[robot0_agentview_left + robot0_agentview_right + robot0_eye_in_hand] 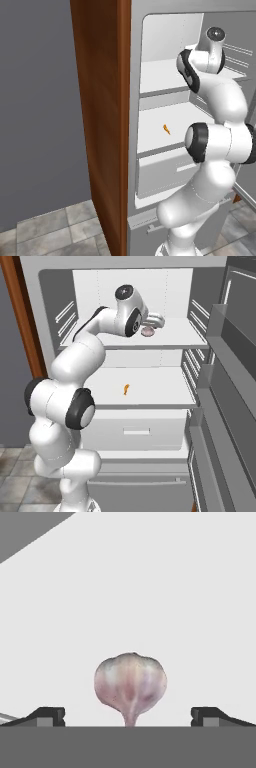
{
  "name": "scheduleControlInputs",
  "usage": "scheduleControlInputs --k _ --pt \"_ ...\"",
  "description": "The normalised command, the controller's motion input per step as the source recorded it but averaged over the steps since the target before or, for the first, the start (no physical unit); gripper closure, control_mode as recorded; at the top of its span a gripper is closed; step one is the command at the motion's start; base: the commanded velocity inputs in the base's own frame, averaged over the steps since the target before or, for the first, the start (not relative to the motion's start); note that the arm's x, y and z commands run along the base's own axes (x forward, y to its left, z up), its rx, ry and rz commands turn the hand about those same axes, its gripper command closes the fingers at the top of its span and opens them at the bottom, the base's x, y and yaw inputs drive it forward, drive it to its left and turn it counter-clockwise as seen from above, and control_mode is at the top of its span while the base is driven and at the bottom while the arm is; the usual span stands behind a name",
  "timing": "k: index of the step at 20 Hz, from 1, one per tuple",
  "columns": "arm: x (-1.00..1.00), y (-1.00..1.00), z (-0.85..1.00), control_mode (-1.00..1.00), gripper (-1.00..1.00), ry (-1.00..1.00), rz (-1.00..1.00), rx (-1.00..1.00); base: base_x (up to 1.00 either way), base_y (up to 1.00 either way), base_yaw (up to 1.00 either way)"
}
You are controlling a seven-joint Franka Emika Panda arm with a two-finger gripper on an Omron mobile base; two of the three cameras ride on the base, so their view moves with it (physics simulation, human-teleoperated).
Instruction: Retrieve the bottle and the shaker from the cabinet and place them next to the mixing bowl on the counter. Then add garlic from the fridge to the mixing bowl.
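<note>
A pale pink garlic bulb (130, 684) lies on the white upper shelf (175, 336) of the open fridge, its stem pointing toward the hand camera. My gripper (129, 717) is open, with one dark fingertip (47, 716) on each side of the bulb and wide gaps between them and it. From the right base view the garlic (148, 332) sits just under the hand (152, 322), deep on that shelf. My arm (210, 55) reaches into the fridge at upper-shelf height.
A small orange item (126, 388) lies on the middle shelf (166, 129). A drawer (136, 431) sits below it. The open fridge door with its bins (225, 381) stands at the right. A brown wooden panel (100, 125) flanks the fridge's left side.
</note>
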Motion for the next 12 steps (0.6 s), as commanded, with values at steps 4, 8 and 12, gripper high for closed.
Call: scheduleControlInputs --k 4,8,12 --pt "0.00 0.00 -0.13 -1.00 -1.00 0.00 0.00 0.00 0.00 0.00 0.00" --pt "0.00 0.00 -0.23 -1.00 -1.00 0.00 0.00 0.00 0.00 0.00 0.00" --pt "0.00 0.00 -0.25 -1.00 -1.00 0.00 0.00 0.00 0.00 0.00 0.00"
